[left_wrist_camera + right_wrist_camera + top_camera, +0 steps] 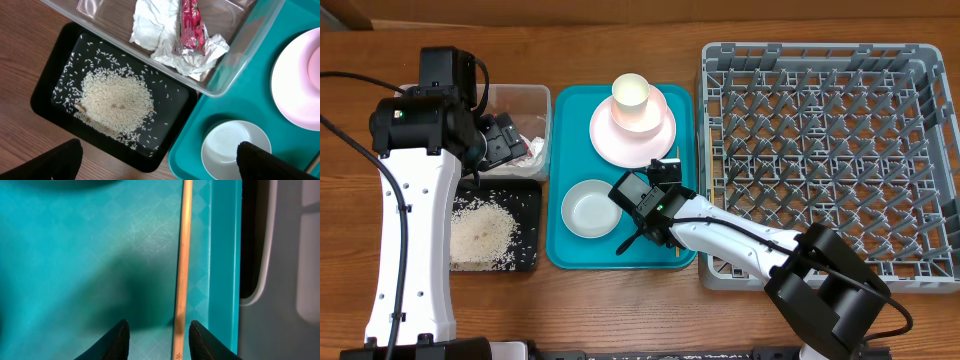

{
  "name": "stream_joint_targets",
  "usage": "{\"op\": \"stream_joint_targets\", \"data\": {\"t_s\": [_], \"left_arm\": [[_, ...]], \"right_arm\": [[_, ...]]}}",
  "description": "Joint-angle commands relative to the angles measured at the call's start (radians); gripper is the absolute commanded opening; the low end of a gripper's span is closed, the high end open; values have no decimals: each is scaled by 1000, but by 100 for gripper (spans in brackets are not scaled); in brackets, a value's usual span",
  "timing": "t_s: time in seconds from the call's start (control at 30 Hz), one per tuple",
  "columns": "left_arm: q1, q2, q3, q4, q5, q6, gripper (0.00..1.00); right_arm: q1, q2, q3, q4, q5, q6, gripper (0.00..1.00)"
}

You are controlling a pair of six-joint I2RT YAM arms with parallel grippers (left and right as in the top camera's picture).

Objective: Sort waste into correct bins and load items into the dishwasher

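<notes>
Right gripper (159,330) hovers low over the teal tray (75,240), jaws partly open astride one wooden chopstick (182,255), not yet pinching. The chopstick lies flat along the tray rim nearest the grey dish rack (820,48), its long axis parallel to that rim. Likely next: close, lift, carry to the rack. Left gripper (159,147) hangs wide open, empty.

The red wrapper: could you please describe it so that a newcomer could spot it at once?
Find the teal tray, then the clear tub beside it on the side away from the grey rack. Inside lies crumpled white tissue; the wrapper is the crinkled red packet resting on that tissue, the tub's only coloured thing.
</notes>
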Motion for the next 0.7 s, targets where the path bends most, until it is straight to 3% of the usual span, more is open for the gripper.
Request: {"op": "stream_joint_targets", "data": {"t_s": [0.0, 0.67], "left_arm": [[0, 2, 10, 1, -6, -3, 100], [0, 2, 10, 1, -6, -3, 100]], "right_arm": [[-19, 2, -7, 7, 18, 5, 41], [-27, 2, -68, 117, -114, 5, 46]]}}
